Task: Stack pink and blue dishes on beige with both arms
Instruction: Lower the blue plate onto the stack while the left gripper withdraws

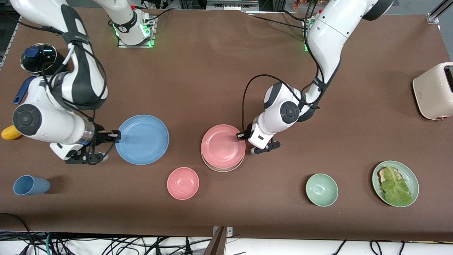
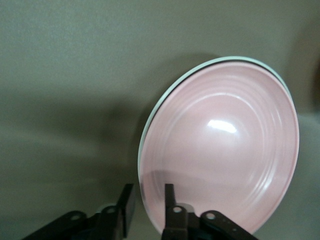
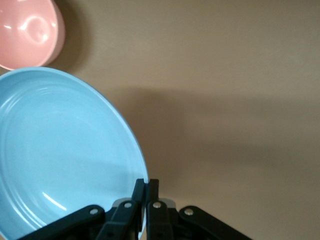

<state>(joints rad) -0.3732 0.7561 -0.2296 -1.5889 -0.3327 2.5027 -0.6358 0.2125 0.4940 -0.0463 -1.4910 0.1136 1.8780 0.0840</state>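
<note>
Black fingers of the left gripper (image 2: 149, 202) stand a little apart astride the pink plate's (image 1: 223, 146) rim, one finger outside and one inside; a gap shows on the outer side, so the rim is straddled, not pinched. That gripper sits at the edge of the pink plate toward the left arm's end of the table. The pink plate lies flat on the beige plate (image 1: 223, 169), whose pale rim peeks out from under it on the side nearer the front camera; in the left wrist view the pale edge shows around the pink one.

The right gripper (image 3: 146, 192) has its fingers pressed tight on the blue plate's (image 1: 142, 139) rim, at the edge toward the right arm's end of the table. Blue plate looks level, held well above the brown table (image 1: 219, 78). It is beside the pink/beige stack, apart from it.

Pink bowl (image 1: 183, 183) lies nearer the front camera, between the two plates. Blue cup (image 1: 31, 185) lies on its side near the right arm's end. Green bowl (image 1: 321, 189), green plate with lettuce (image 1: 395, 183) and cream toaster (image 1: 433, 91) sit toward the left arm's end.
</note>
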